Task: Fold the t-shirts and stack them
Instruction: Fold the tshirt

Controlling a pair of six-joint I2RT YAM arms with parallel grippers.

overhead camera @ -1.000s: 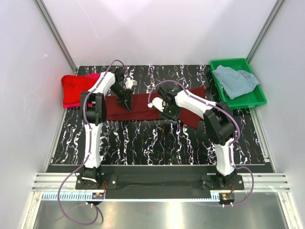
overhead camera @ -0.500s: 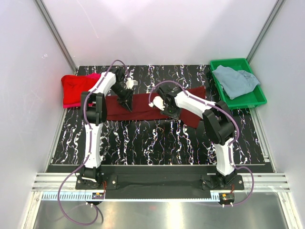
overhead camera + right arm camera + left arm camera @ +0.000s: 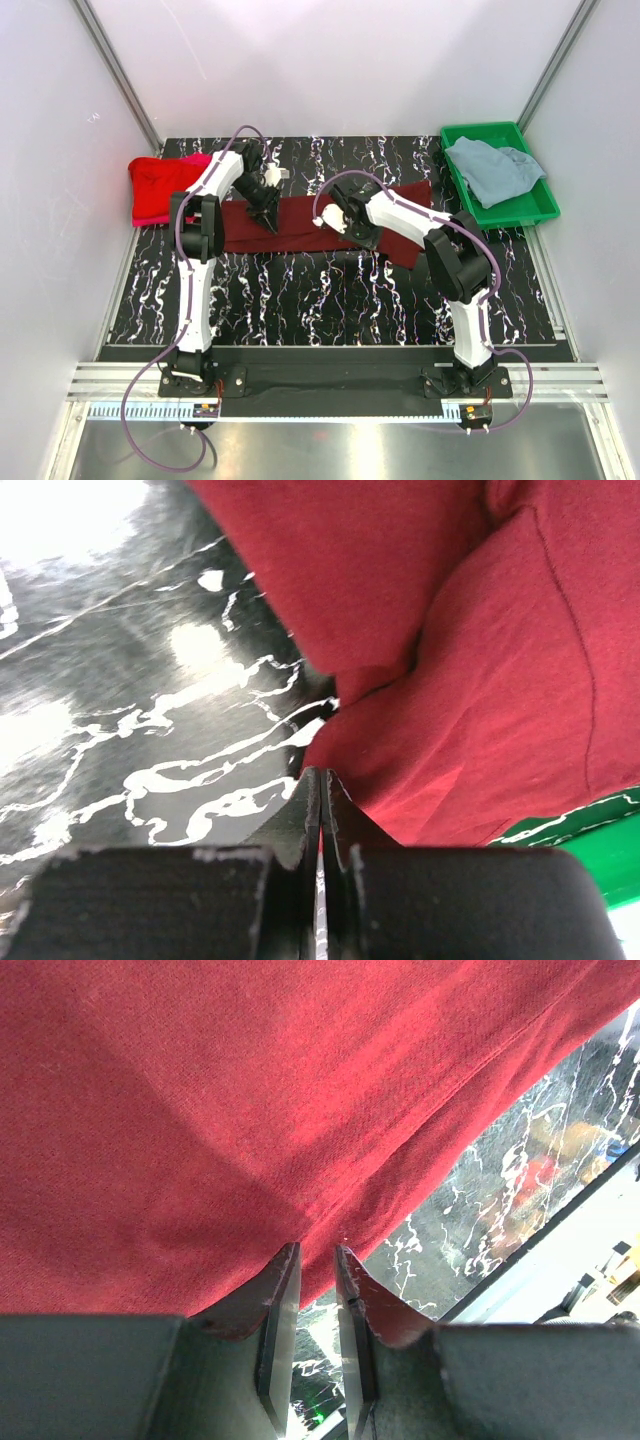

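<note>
The dark maroon t-shirt (image 3: 300,222) lies spread lengthwise across the middle of the table. My left gripper (image 3: 270,225) stands on its left part. In the left wrist view its narrow-set fingertips (image 3: 317,1248) stand apart over the hem, where the shirt's (image 3: 250,1090) creases meet. My right gripper (image 3: 360,240) is at the shirt's near edge, right of centre. In the right wrist view its jaws (image 3: 322,772) are pressed together on the edge of the maroon cloth (image 3: 480,680). A bright red t-shirt (image 3: 155,185) lies on a pink one (image 3: 150,215) at the far left. A grey-blue t-shirt (image 3: 492,170) sits in the tray.
The green plastic tray (image 3: 480,130) stands at the far right corner, and its rim (image 3: 600,840) shows in the right wrist view. White walls with metal posts close in the black marbled table (image 3: 300,300) on three sides.
My right gripper's jaws have closed from half open to shut at the maroon shirt's near edge, and the wrist shifted slightly. The left arm has not moved.
</note>
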